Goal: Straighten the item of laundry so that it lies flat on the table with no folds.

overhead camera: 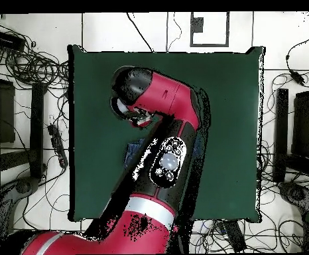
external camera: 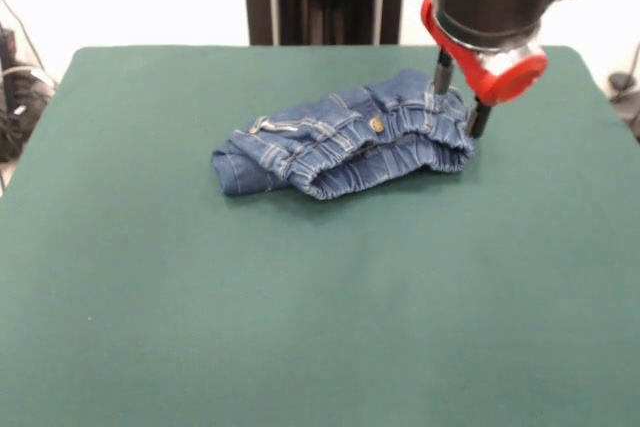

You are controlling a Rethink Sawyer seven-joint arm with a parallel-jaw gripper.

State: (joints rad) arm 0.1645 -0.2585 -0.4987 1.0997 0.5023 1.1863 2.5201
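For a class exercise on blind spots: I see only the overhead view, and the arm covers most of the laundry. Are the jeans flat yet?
Observer: No. The jeans lie bunched in folds on the table.
Operator: Where is the end effector?
Observer: The end effector is open, fingers apart, at one end of the waistband.
Operator: What faces the front camera?
Observer: The gathered waistband, with the brass button showing.

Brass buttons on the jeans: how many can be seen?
1. A brass button sits on the gathered waistband of the crumpled jeans, near the gripper. Folds may hide others; in the overhead view the arm covers most of the jeans.
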